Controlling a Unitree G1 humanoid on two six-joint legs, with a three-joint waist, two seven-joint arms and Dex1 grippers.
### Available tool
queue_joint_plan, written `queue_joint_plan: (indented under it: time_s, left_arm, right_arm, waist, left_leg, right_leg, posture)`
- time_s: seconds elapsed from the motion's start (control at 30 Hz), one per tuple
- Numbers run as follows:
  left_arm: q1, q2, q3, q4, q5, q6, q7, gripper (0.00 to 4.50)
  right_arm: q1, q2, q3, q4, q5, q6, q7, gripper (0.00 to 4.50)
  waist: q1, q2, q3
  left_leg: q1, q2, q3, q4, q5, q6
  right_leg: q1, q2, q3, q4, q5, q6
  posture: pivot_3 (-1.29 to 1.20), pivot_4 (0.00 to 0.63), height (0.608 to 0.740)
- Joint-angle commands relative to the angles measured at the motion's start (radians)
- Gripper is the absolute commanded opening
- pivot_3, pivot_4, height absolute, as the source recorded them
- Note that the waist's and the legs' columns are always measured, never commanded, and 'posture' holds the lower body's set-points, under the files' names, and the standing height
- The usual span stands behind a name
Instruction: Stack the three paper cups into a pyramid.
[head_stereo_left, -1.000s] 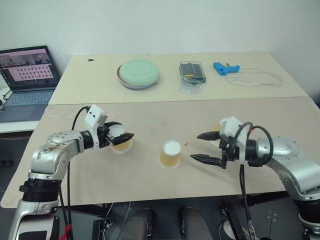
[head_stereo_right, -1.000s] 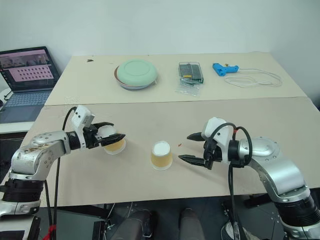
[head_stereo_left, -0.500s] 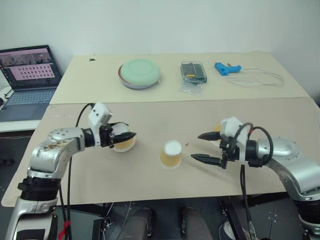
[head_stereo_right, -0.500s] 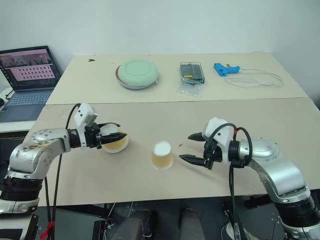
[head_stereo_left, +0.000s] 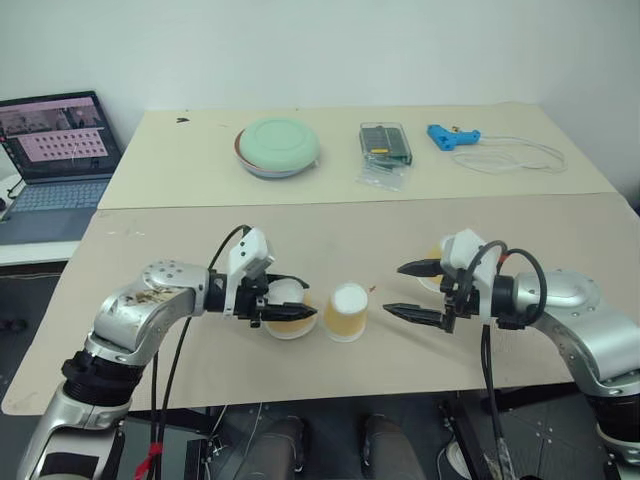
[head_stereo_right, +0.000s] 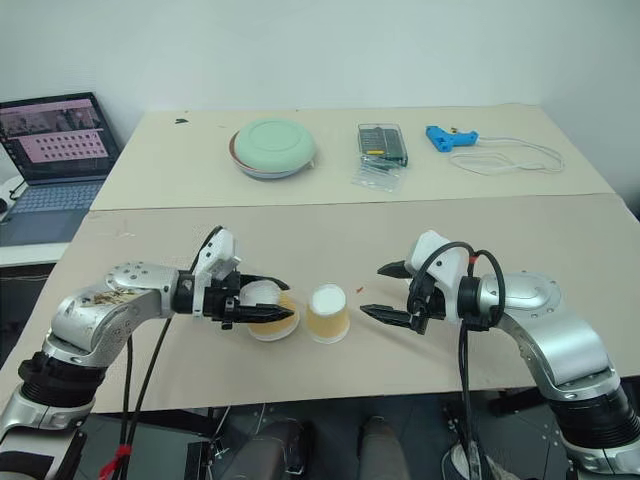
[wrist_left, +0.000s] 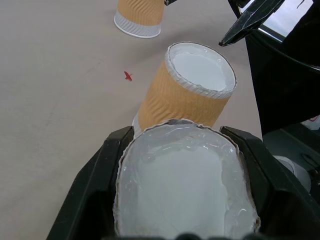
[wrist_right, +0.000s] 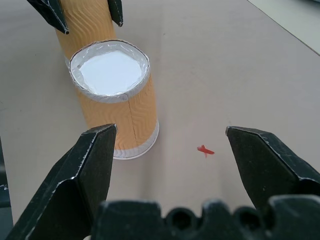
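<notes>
The left gripper (head_stereo_left: 295, 312) clamps one paper cup (head_stereo_left: 286, 321) at nine o'clock of the middle cup (head_stereo_left: 345, 311). The right gripper (head_stereo_left: 408, 290) gapes at three o'clock, the third cup (wrist_left: 138, 17) behind it.

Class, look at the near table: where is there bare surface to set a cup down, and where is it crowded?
Bare: the strip behind the middle cup up to the table seam, and the near table's left end. Crowded: the centre, where the left gripper holds a cup beside the middle cup, facing the open right gripper.
</notes>
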Motion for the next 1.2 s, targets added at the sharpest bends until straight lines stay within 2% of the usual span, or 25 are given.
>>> queue_joint_plan:
  time_s: [0.03, 0.4, 1.07, 1.1, 1.13, 1.2]
  left_arm:
    - [-0.027, -0.022, -0.011, -0.004, 0.010, -0.030, -0.003, 2.36]
    - [-0.062, -0.085, -0.060, 0.036, 0.044, -0.042, -0.005, 2.36]
    - [-0.053, -0.086, -0.104, 0.031, 0.088, -0.063, -0.019, 2.36]
    - [-0.052, -0.088, -0.102, 0.032, 0.086, -0.059, -0.019, 3.32]
    - [-0.052, -0.089, -0.100, 0.031, 0.085, -0.056, -0.018, 3.47]
    - [-0.054, -0.091, -0.100, 0.032, 0.086, -0.056, -0.016, 4.33]
  right_arm:
    - [0.004, -0.013, -0.050, -0.041, 0.012, -0.006, -0.008, 4.12]
    - [0.011, -0.027, -0.073, -0.057, 0.018, 0.012, -0.014, 4.12]
    - [0.013, -0.038, -0.081, -0.062, 0.025, 0.015, -0.018, 4.12]
    - [0.012, -0.037, -0.081, -0.062, 0.026, 0.015, -0.018, 4.12]
    - [0.012, -0.036, -0.081, -0.061, 0.026, 0.015, -0.018, 4.12]
    - [0.012, -0.036, -0.079, -0.059, 0.025, 0.013, -0.017, 4.12]
  waist:
    - [0.000, 0.000, 0.000]
    - [0.000, 0.000, 0.000]
    - [0.000, 0.000, 0.000]
    - [0.000, 0.000, 0.000]
    - [0.000, 0.000, 0.000]
    - [0.000, 0.000, 0.000]
  left_leg:
    - [0.000, 0.000, 0.000, 0.000, 0.000, 0.000]
    - [0.000, 0.000, 0.000, 0.000, 0.000, 0.000]
    - [-0.001, 0.000, 0.000, 0.000, 0.000, 0.000]
    - [-0.001, 0.000, 0.000, 0.000, 0.000, 0.000]
    - [-0.001, 0.000, 0.000, 0.000, 0.000, 0.000]
    - [-0.001, 0.000, 0.000, 0.000, 0.000, 0.000]
  right_leg:
    - [0.000, 0.000, 0.000, 0.000, 0.000, 0.000]
    - [0.000, 0.000, 0.000, 0.000, 0.000, 0.000]
    - [0.000, 0.000, 0.000, 0.000, 0.000, 0.000]
    - [0.000, 0.000, 0.000, 0.000, 0.000, 0.000]
    - [0.000, 0.000, 0.000, 0.000, 0.000, 0.000]
    - [0.000, 0.000, 0.000, 0.000, 0.000, 0.000]
  posture:
    - [0.00, 0.150, 0.738]
    - [0.00, 0.150, 0.738]
    - [0.00, 0.150, 0.738]
    - [0.00, 0.150, 0.738]
    - [0.00, 0.150, 0.738]
    - [0.00, 0.150, 0.738]
